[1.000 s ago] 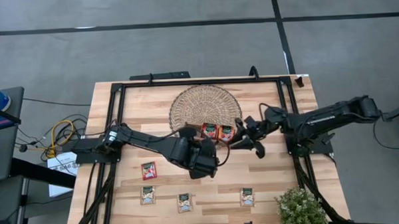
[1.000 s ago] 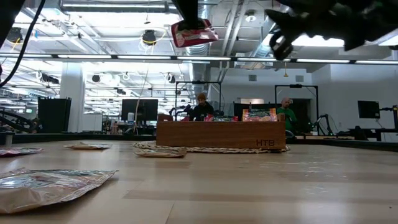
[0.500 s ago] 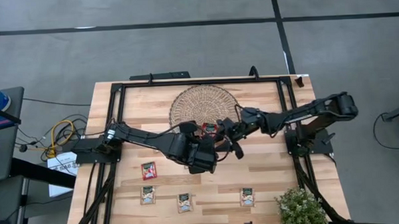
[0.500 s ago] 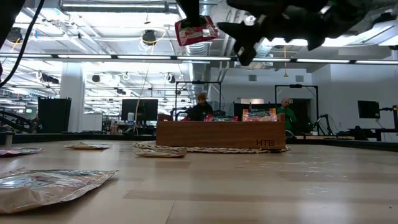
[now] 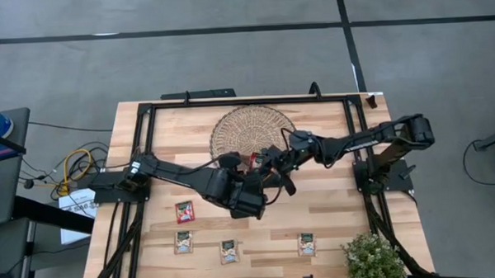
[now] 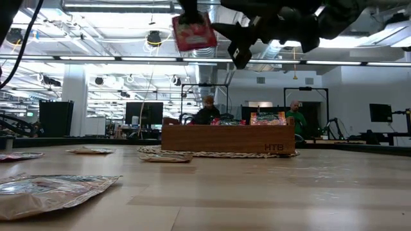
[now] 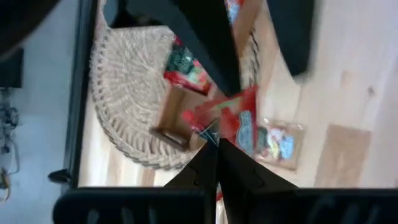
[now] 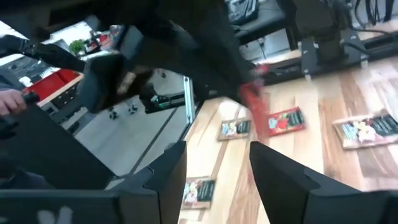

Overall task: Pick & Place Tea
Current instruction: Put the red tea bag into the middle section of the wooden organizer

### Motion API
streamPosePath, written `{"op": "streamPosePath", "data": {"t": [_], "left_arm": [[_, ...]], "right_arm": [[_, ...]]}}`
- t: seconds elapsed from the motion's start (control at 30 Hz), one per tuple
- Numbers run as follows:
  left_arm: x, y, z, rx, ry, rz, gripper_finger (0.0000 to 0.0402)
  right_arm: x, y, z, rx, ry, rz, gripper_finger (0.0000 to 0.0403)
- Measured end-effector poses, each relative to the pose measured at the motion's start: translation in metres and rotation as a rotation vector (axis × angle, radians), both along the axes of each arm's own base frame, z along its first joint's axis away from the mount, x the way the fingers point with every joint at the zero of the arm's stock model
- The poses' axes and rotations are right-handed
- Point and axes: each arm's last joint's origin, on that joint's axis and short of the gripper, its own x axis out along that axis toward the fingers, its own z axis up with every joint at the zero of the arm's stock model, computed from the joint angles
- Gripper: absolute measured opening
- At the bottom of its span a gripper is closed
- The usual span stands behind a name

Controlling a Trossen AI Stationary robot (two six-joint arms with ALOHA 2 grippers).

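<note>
A red tea sachet (image 6: 192, 32) hangs high above the table from my left gripper (image 6: 188, 9), which is shut on it. It also shows in the left wrist view as the red sachet (image 7: 239, 121), and edge-on in the right wrist view as the sachet (image 8: 252, 94). My right gripper (image 6: 241, 46) is open, level with the sachet and just right of it, not touching. Both grippers hover near the brown wooden tray (image 6: 228, 140), which holds more sachets. One red sachet (image 5: 185, 211) and three cream ones, such as (image 5: 229, 252), lie flat on the table. My left gripper pinches the red sachet between its two shut fingers (image 7: 214, 149) at a corner of its upper edge (image 7: 210, 127). The fingers come from above, pointing down. The sachet hangs below them, nearly upright and lifted clear of the table and the tray.
The tray stands on a round woven mat (image 5: 254, 126) at the table's far middle. A potted plant (image 5: 371, 258) sits at the near right corner. A black frame (image 5: 230, 102) runs along the table's edges. People sit in the room beyond.
My right gripper has swung from the table's right side toward the left, up to the held sachet, staying open. The sachet in my left gripper has turned from tilted and flat to hanging nearly upright, shifting slightly left.
</note>
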Motion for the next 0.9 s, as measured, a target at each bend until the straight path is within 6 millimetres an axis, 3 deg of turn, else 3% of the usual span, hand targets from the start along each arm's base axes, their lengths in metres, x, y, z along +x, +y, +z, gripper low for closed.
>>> {"op": "streamPosePath", "data": {"t": [0.3,0.9], "left_arm": [[-0.0052,-0.0098,0.0039,-0.029,-0.009,-0.029,0.0],[-0.0005,-0.0059,0.0044,-0.042,-0.029,-0.037,0.0]], "right_arm": [[-0.0014,-0.0085,0.0014,0.016,-0.002,0.023,0.0172],[0.0022,-0.006,0.0087,0.012,-0.058,0.036,0.0173]]}}
